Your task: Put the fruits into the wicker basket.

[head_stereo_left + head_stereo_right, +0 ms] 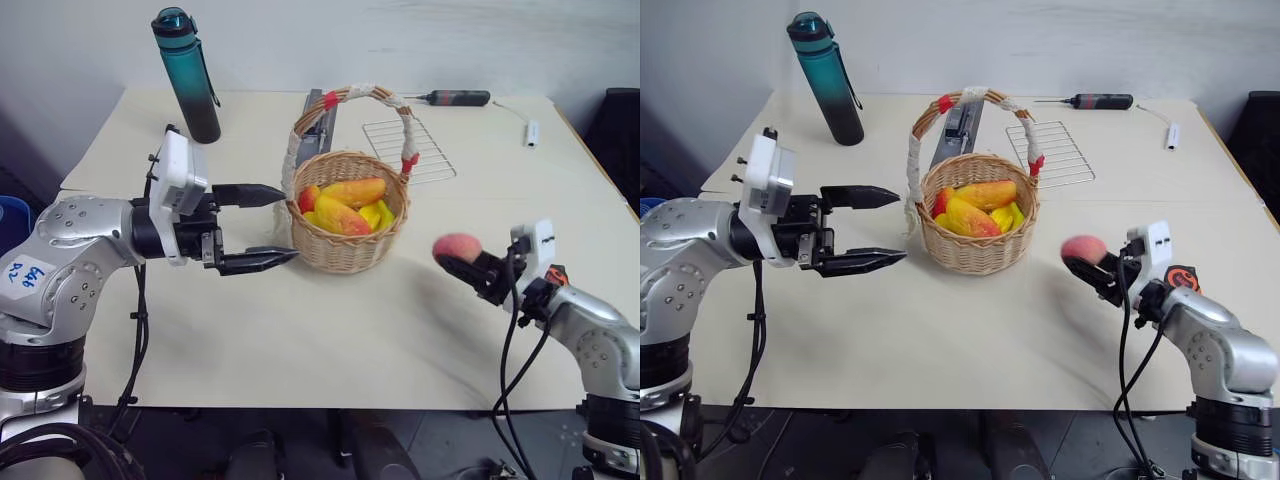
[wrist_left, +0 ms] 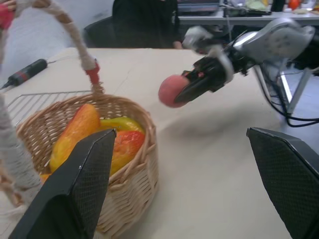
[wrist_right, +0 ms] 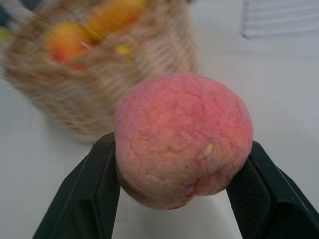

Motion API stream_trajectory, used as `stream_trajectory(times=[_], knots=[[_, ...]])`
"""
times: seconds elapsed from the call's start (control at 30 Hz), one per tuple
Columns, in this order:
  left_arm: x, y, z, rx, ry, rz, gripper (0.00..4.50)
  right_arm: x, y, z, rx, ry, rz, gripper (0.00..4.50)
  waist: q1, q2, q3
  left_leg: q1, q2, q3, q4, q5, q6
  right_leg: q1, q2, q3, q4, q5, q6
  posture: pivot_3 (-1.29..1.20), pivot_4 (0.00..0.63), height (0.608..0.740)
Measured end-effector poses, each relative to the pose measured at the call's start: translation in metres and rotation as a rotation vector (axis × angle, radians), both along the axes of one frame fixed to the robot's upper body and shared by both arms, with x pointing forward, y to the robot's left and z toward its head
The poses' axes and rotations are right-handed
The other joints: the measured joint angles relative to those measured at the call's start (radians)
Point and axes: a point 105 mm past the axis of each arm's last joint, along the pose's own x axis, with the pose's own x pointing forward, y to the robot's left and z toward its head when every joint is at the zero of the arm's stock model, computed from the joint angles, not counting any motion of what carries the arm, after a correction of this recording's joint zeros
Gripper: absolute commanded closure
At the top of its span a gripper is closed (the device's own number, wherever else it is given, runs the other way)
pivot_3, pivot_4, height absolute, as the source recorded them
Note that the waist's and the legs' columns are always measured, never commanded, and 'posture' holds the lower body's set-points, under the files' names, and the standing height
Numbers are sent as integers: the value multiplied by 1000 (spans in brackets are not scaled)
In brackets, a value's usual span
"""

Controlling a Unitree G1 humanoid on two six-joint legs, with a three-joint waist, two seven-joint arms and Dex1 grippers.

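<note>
Now right gripper [image 1: 462,256] pinches peach [image 1: 457,247]; left gripper [image 1: 270,225] spread beside basket [image 1: 345,252]. I risk clipping handle [image 1: 404,130], dropping fruit.

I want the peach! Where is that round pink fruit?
The round pink peach-like fruit is clamped in the right gripper, above the table to the right of the woven wicker basket.

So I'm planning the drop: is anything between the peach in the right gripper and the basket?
Nothing visible stands between. The peach, clamped in the right gripper, faces bare table up to the basket. Its tall handle arches over the opening and could catch a low approach.
</note>
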Motion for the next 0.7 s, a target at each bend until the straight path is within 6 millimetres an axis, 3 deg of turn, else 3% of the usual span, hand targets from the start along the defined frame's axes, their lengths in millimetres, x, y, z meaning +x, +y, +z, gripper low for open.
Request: stream_trajectory(times=[0.1, 0.17, 0.23, 0.33, 0.43, 0.6, 0.7], knots=[[-2, 1, 5, -5, -26, 19, 86, 9, 38, 42, -8, -117, 68, 2040, -6, 0, 0, 0, 0, -1, 0, 1, -1, 0, 0, 0, 0, 0, -1, 0, 150, 740], [-4, 0, 5, 0, -33, 16, 86, 18, 59, 50, -24, -137, 78, 2040, -5, 0, 0, 0, 0, -1, -1, 1, -1, -1, 0, -1, -1, 0, -2, 0, 150, 740], [-4, 1, 6, 0, -35, 24, 86, 35, 73, 44, -72, -109, 33, 2040, -3, 0, 0, -2, 0, -1, -2, 3, -5, -3, 0, -1, -1, 0, -2, 0, 150, 740], [-5, 0, 8, 3, -54, 30, 86, 55, 70, 28, -150, -74, -55, 1059, 12, 0, 0, -8, -1, -1, -1, 3, -5, -9, -1, -1, -1, 0, -2, 0, 150, 740], [-5, 2, 11, -5, -69, 53, 86, 57, 71, 23, -181, -76, -62, 33, 15, 0, 0, -20, 0, -1, 2, 2, -4, -20, -1, -1, 1, 0, -1, 0, 150, 740], [-6, 2, 9, -3, -71, 63, 86, 54, 74, 24, -183, -89, -46, 9, 12, 0, 0, -20, 1, 0, 1, 1, -5, -20, -1, -2, -1, 0, -1, 0, 150, 740], [-9, 0, 9, 0, -82, 58, 86, 40, 60, 25, -184, -84, -26, 9, 16, 0, 0, -20, 1, 0, 2, 1, -5, -20, -1, -2, -1, 0, -1, 0, 150, 740]])
